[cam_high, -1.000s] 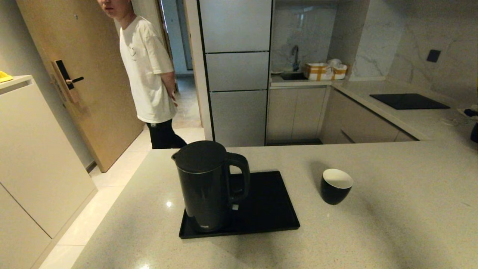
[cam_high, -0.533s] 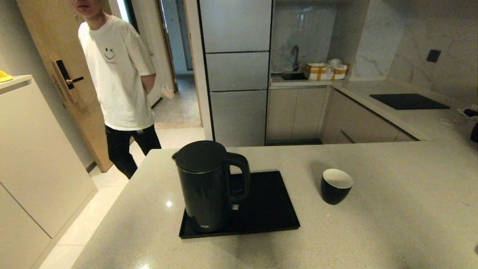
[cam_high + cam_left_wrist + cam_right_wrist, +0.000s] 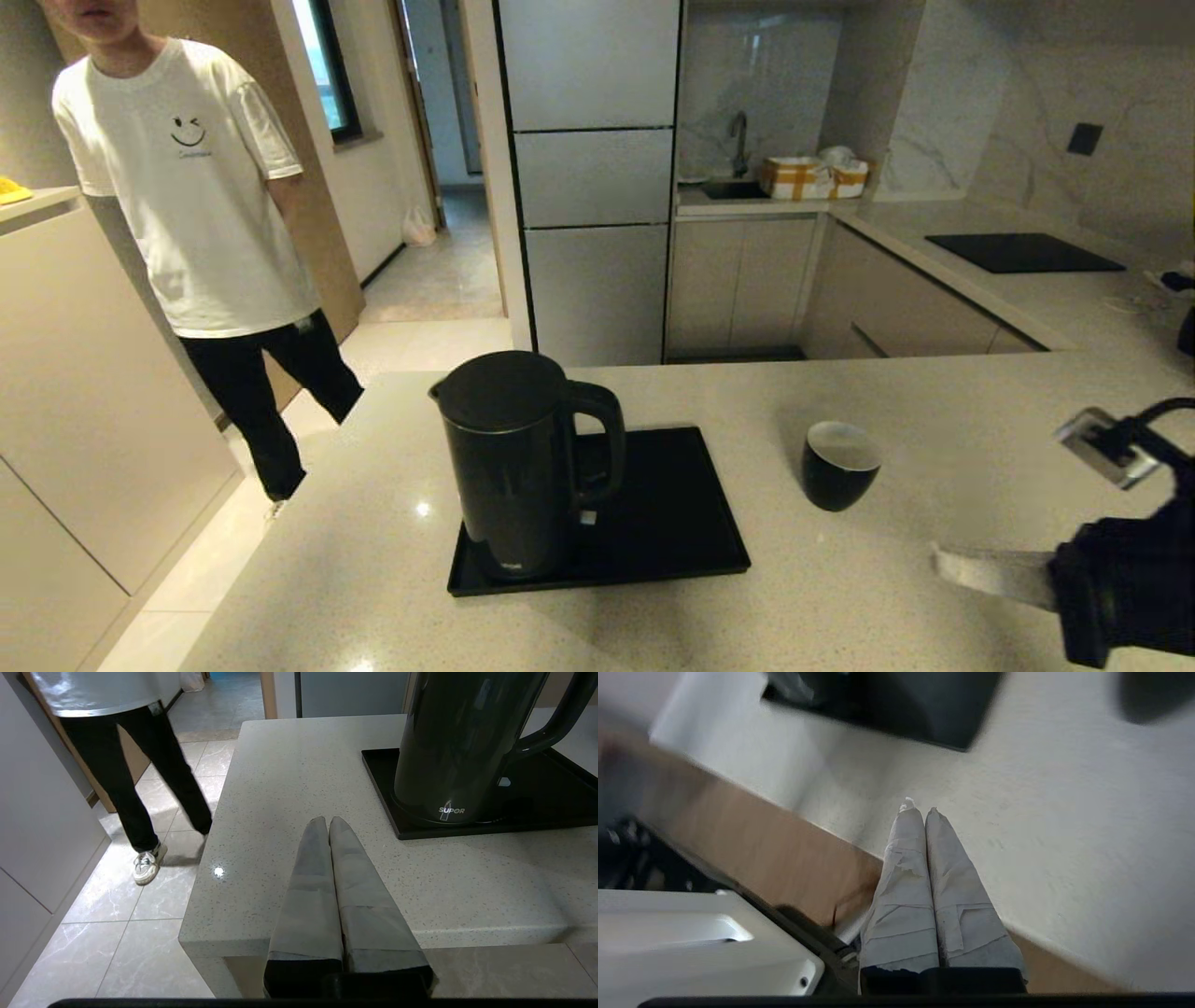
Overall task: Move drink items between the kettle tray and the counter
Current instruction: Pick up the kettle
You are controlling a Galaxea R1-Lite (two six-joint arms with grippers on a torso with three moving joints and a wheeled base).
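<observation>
A person in a white T-shirt (image 3: 182, 177) stands at the far left, on the tiled floor beside the end of the counter (image 3: 934, 411). The left gripper (image 3: 328, 822) is parked at the near left edge of the counter, its two taped fingers pressed flat together with nothing between them; it does not appear in the head view.

Next comes the kettle tray (image 3: 677, 523), lying flat on the counter. The tall black kettle (image 3: 509, 467) stands upright on the tray's left end, its lid on and its loop handle turned toward the right. The rest of the tray is bare.

Further right, the small black cup (image 3: 840, 465) stands upright on the counter, apart from the tray and showing its white inside.

At the far right the right gripper (image 3: 937, 558) reaches in over the near part of the counter, pointing left and sitting nearer than the cup, well clear of it. Its taped fingers (image 3: 908, 868) are closed against each other and carry nothing.

Behind, on the far counter run, lies a black cooktop panel (image 3: 1022, 252)
</observation>
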